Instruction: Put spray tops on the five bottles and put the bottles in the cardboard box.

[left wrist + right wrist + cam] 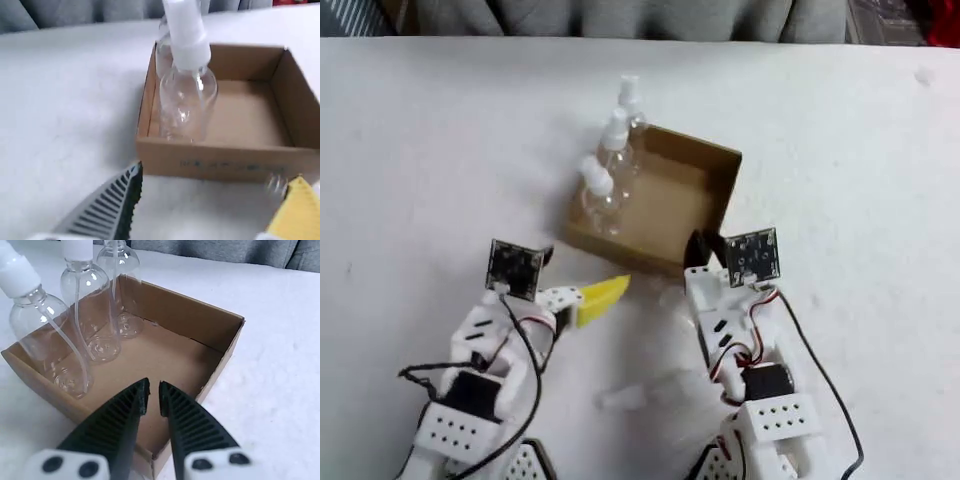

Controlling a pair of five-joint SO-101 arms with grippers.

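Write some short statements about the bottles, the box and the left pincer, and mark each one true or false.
1. Three bottles stand inside the box. True.
2. The bottles lie on their sides. False: they stand upright.
3. Each of these bottles carries a white spray top. True.
4. The left pincer grips a bottle. False: it is open, with nothing between its fingers.
5. The box is shut with a lid. False: it is open at the top.
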